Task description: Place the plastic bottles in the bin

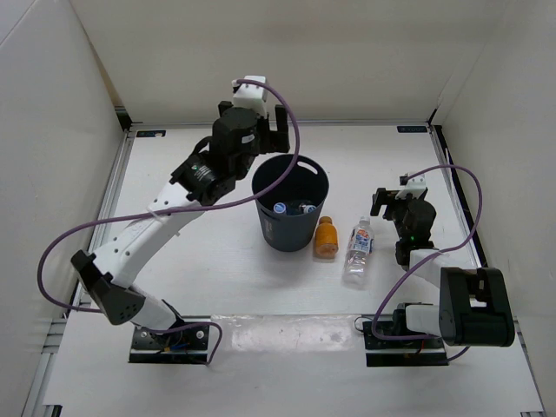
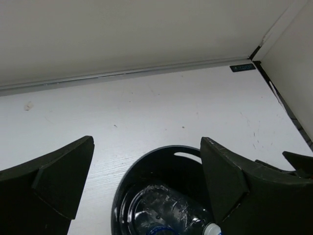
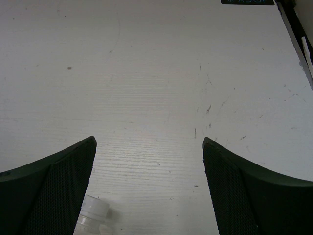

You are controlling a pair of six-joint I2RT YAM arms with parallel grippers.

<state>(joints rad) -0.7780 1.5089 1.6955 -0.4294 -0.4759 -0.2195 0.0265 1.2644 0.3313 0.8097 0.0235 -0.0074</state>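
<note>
The dark blue-grey bin [image 1: 290, 201] stands mid-table. Two clear bottles lie inside it, one plain [image 2: 164, 210] and one with a blue label [image 1: 280, 208]. My left gripper [image 1: 271, 122] hangs open and empty just above the bin's far rim [image 2: 161, 151]. The short orange bottle [image 1: 326, 237] lies against the bin's right side. The clear bottle with the white colourful label [image 1: 358, 250] lies to its right; its white cap [image 3: 93, 210] shows in the right wrist view. My right gripper [image 1: 393, 195] is open and empty, just right of that cap.
White walls enclose the table on the left, back and right. A purple cable loops over the bin's rim [image 1: 295, 161] from the left arm. A black corner joint [image 2: 257, 49] marks the back right wall.
</note>
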